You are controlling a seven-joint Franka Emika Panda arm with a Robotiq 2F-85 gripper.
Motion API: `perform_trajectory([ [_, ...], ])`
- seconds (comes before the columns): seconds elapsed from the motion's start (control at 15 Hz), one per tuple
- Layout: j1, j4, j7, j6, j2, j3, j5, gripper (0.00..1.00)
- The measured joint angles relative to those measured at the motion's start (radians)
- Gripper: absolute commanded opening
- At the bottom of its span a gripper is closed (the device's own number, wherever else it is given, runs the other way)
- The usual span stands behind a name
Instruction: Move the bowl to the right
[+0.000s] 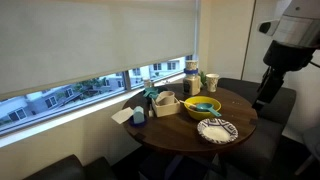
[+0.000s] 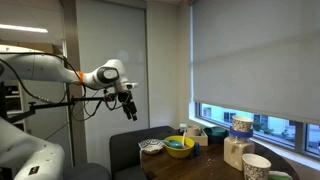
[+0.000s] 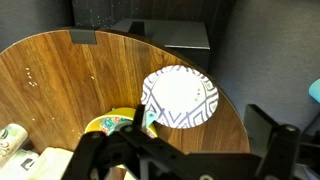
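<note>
Right now, in an exterior view, my tool (image 2: 128,112) hangs in the air well apart from the surface (image 2: 205,168), and its jaws are spread wide. Further right, the bowl (image 2: 151,147), white with a dark striped rim, sits untouched at the surface's edge, just beside the yellow bowl (image 2: 180,147).

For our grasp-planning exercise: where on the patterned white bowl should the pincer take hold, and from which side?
Take the patterned bowl by its rim, from above, one finger inside and one outside. It is shallow and wide, probably too wide to span. Choose the rim section away from the yellow bowl, which sits close beside it.
</note>
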Motion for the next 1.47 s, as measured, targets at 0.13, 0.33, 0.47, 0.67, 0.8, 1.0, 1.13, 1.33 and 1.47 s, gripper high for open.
perform_trajectory([
  [0.13, 0.000, 0.000, 0.000, 0.000, 0.000, 0.000, 0.000, 1.00],
  [0.33, 0.000, 0.000, 0.000, 0.000, 0.000, 0.000, 0.000, 1.00],
  [0.47, 0.000, 0.000, 0.000, 0.000, 0.000, 0.000, 0.000, 1.00],
  [0.67, 0.000, 0.000, 0.000, 0.000, 0.000, 0.000, 0.000, 1.00],
  [0.8, 0.001, -0.001, 0.001, 0.000, 0.000, -0.003, 0.000, 1.00],
  [1.0, 0.010, -0.035, 0.001, 0.031, -0.004, -0.040, 0.012, 1.00],
  [1.13, 0.021, -0.090, 0.000, 0.069, -0.009, -0.083, 0.027, 1.00],
  [1.33, 0.029, -0.195, -0.022, 0.166, -0.023, -0.154, 0.076, 1.00],
  [1.47, 0.036, -0.261, -0.059, 0.256, -0.030, -0.213, 0.140, 1.00],
])
